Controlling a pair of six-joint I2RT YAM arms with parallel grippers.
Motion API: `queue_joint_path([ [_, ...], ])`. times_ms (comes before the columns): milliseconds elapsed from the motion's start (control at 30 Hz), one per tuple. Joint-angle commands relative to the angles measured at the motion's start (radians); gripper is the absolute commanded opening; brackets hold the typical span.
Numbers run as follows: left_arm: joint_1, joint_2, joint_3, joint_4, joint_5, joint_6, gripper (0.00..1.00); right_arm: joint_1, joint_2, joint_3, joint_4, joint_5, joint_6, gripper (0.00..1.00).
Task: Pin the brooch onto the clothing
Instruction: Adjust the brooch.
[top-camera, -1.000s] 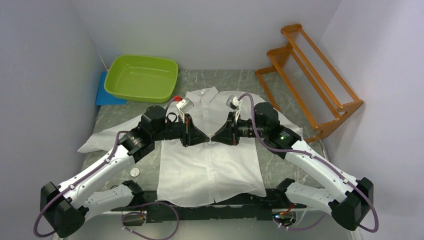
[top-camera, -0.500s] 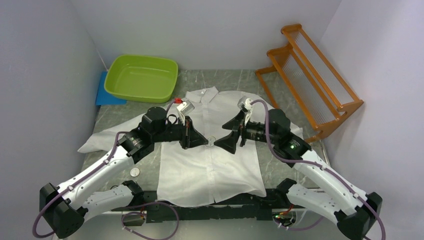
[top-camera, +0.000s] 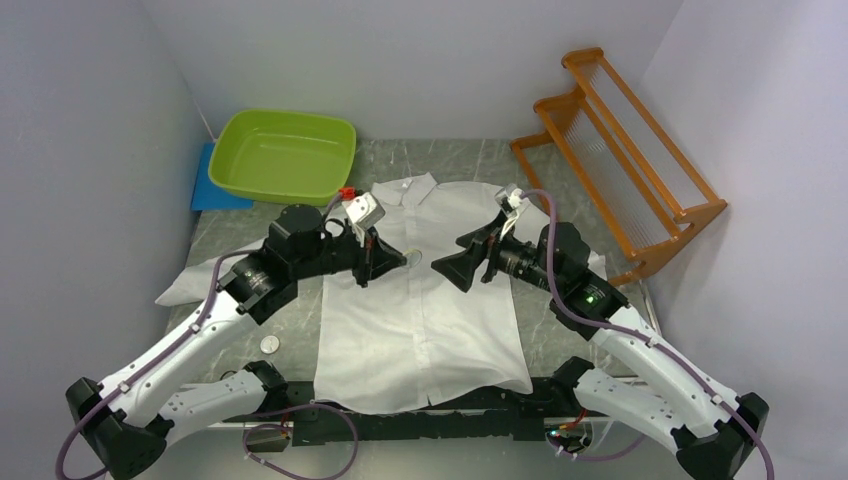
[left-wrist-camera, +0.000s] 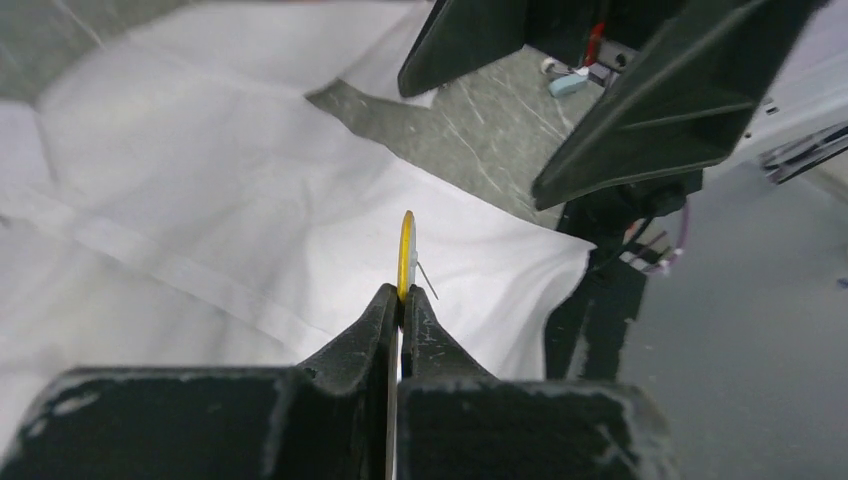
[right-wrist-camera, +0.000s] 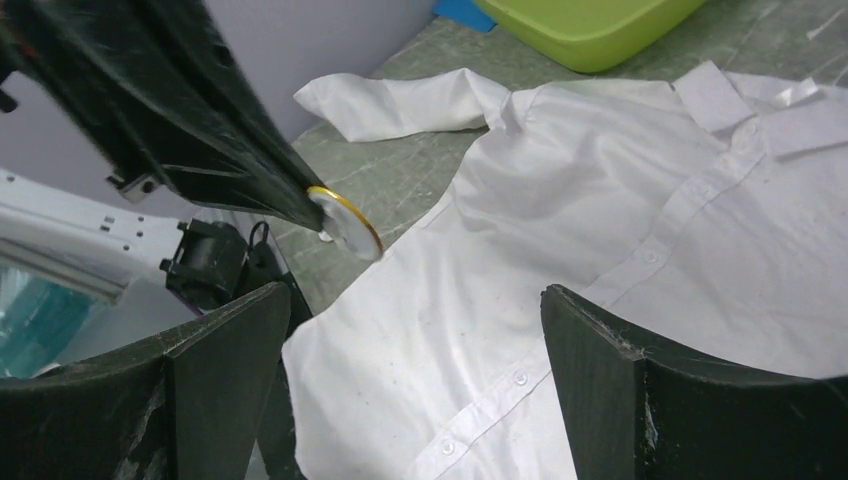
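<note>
The brooch (top-camera: 414, 257) is a small round disc pinched at the tip of the left gripper (top-camera: 402, 257). Seen from above, it hangs over the upper chest of the shirt (top-camera: 420, 325), close to the button line and below the collar. The shirt lies flat and face up on the table (top-camera: 565, 335), with its collar toward the far side, its hem by the arm bases and one sleeve spread out to the left. The right gripper (top-camera: 438, 263) faces the brooch from the right, near it but apart from it, with its fingers spread. A green basin (top-camera: 283, 155) sits at the far left on a blue mat (top-camera: 213, 188), and an orange rack (top-camera: 625, 150) stands at the far right. A small round coin-like thing (top-camera: 269, 343) lies on the table left of the shirt.

The left wrist view shows the brooch edge-on. It has a yellow rim, and a thin pin sticks out on its right side. The two fingertips are clamped tight on its lower part. White cloth lies below, and the right gripper's dark fingers fill the upper right.

In the right wrist view, its own fingers stand wide apart at the bottom corners, holding nothing. The brooch shows as a pale disc with a gold rim at the tip of the left gripper in the upper left, raised above the shirt's edge. Buttons run along the front of the shirt, and the basin shows at the top.
</note>
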Motion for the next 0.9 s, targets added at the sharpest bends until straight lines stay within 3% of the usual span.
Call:
queue_joint_path([
  [0, -0.001, 0.022, 0.112, -0.081, 0.032, 0.355, 0.03, -0.002, -0.003, 0.001, 0.030, 0.071, 0.136, 0.99],
  [233, -0.002, 0.010, 0.087, -0.052, 0.077, 0.707, 0.02, -0.006, -0.025, -0.041, 0.111, 0.021, 0.260, 0.96],
  [600, -0.003, -0.136, -0.183, 0.152, 0.118, 1.365, 0.03, -0.023, 0.051, -0.001, 0.093, -0.110, 0.390, 0.96],
  [867, -0.028, -0.192, -0.289, 0.284, 0.150, 1.584, 0.03, -0.035, 0.163, 0.017, 0.154, -0.248, 0.452, 0.92],
])
